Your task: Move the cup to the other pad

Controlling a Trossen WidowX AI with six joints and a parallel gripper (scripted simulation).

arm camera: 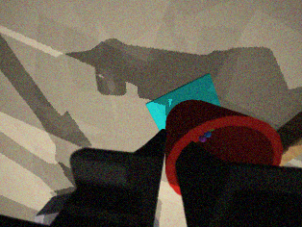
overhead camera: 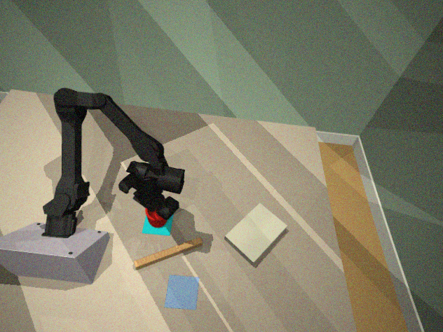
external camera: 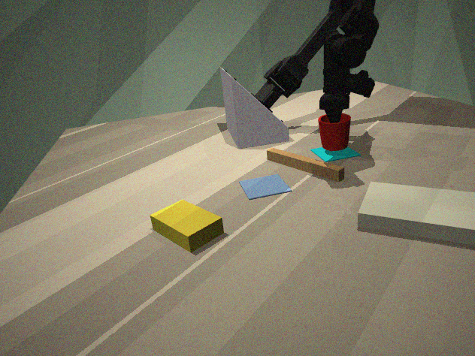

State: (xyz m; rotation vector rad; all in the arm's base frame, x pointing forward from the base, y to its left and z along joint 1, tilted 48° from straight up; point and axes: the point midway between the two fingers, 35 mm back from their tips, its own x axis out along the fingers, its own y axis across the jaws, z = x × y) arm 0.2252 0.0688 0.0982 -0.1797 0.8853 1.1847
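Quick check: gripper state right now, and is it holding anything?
Gripper: closed on the rim of the red cup, one finger inside and one outside; marbles inside the cup.

cup (external camera: pixel 334 134) on near pad (external camera: pixel 335 153), frame right | stick (external camera: pixel 304 164) in front | far pad (external camera: pixel 264 185) lower left of stick

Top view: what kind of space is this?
Probably a robot test bench: one arm bolted to a grey base on a wood-look table, with two coloured pads, a red cup and loose blocks laid out, plain green walls behind.
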